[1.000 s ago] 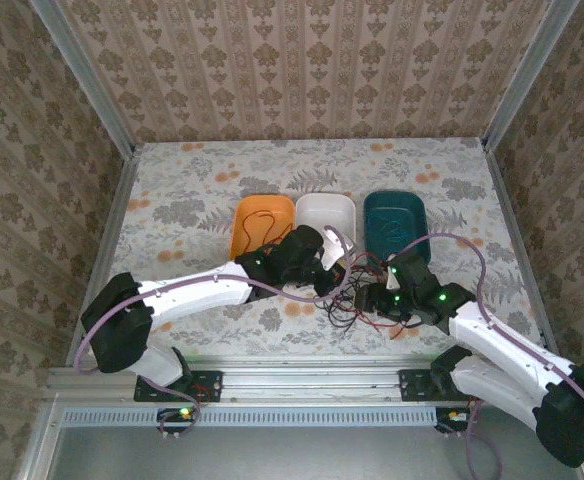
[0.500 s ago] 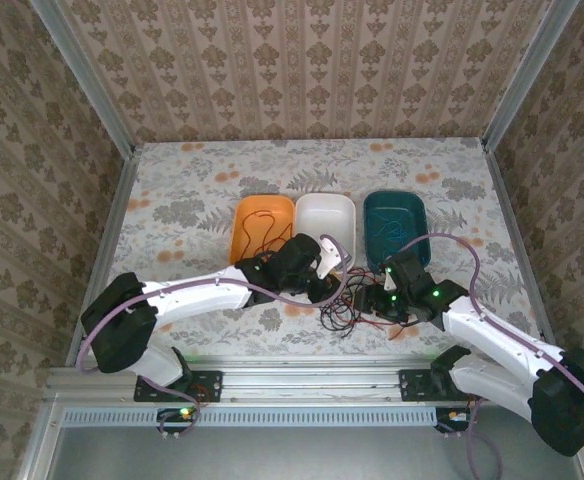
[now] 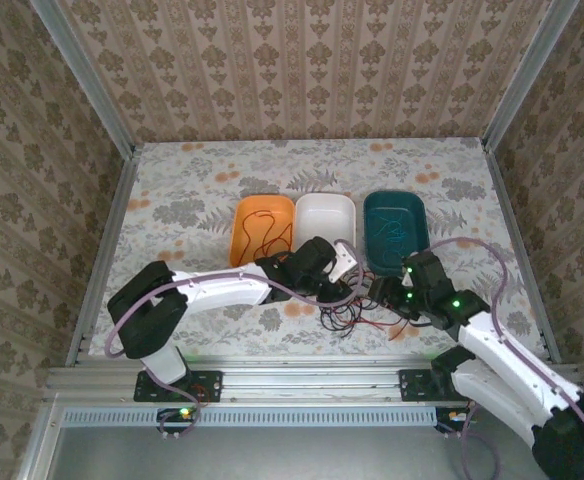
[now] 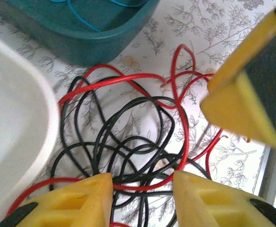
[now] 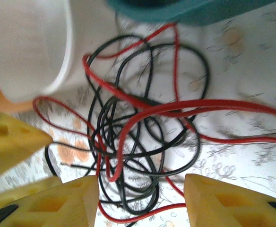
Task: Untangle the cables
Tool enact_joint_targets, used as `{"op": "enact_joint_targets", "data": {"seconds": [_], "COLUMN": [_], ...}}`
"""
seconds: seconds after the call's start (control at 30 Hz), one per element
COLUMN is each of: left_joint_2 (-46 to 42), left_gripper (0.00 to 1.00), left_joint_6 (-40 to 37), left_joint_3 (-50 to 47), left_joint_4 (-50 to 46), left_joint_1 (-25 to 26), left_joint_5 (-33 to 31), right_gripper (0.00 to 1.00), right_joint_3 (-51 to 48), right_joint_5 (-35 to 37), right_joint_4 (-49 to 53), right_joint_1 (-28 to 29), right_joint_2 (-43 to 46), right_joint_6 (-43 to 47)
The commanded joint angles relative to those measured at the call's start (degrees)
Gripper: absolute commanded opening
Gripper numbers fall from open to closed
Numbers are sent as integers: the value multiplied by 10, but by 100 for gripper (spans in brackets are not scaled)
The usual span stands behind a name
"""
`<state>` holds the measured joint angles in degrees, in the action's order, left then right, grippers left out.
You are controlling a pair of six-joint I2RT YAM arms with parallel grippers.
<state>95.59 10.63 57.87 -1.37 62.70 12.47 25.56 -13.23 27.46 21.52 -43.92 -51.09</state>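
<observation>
- I see the tangle of red and black cables [image 4: 128,142] lying on the flowered table [image 3: 192,190], just in front of the white tray [image 3: 324,215] and the teal tray [image 3: 372,240].
- My left gripper [image 4: 142,189] hovers low over the tangle. Its fingers are partly apart and grip nothing, and strands lie beneath the gap.
- My right gripper [image 5: 140,189] faces it across the tangle, fingers spread wider, also empty.
- A blue-green cable [image 3: 397,228] lies in the teal tray.
- A red cable [image 3: 262,235] lies in the orange tray [image 3: 237,240].
</observation>
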Motion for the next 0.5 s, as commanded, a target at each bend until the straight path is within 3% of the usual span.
{"op": "enact_joint_targets", "data": {"seconds": [0.0,0.17,0.47], "left_joint_2": [16,53,131], "left_gripper": [40,41,41], "left_joint_6": [-22,-38,-54], "left_joint_3": [39,78,150], "left_joint_4": [-12,-25,-73], "left_joint_1": [13,22,29], "left_joint_5": [14,41,61], "right_gripper": [52,51,51], "right_joint_3": [-24,-46,-34], "right_joint_5": [-14,-75,-94], "right_joint_4": [28,5,6], "right_joint_1": [-48,-102,-125], "right_joint_2": [42,53,37], "right_joint_6": [-54,-85,-74]}}
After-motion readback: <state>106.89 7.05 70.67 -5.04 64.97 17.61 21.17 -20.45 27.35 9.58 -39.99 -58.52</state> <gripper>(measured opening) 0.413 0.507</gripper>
